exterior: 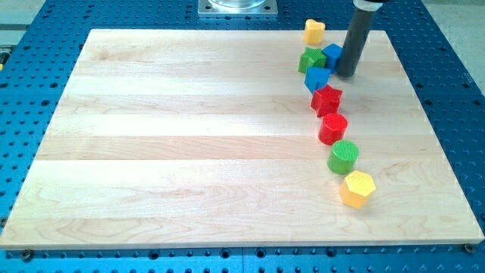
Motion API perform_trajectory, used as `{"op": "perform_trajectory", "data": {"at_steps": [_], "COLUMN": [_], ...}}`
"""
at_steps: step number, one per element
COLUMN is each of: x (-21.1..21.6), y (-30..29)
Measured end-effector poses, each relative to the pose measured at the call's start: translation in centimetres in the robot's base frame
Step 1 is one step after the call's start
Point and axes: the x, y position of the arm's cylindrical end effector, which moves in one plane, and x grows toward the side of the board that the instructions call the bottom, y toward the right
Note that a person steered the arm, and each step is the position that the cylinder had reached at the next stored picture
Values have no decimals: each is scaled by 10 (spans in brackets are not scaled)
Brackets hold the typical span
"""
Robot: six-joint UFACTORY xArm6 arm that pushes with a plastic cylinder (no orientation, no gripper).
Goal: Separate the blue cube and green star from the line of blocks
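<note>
A line of blocks runs down the view's right side of the wooden board (189,136). From the top: a yellow block (314,31), a green star (311,59) with a blue cube (332,54) touching its right side, a second blue block (317,78), a red star (326,98), a red cylinder (333,128), a green cylinder (343,157) and a yellow hexagon (357,188). My tip (346,73) rests on the board just right of the blue cube, touching or nearly touching it, and up-right of the second blue block.
The board lies on a blue perforated table (23,45). A metal base plate (237,7) sits at the view's top centre. The board's right edge is close to the right of the line of blocks.
</note>
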Motion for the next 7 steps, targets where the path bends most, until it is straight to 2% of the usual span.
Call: {"op": "perform_trajectory", "data": {"at_steps": [1,2,3,4,6,7], "x": [0,1,-21,-36,-25,-47], "y": [-35,2,39,20,-34,-23]}}
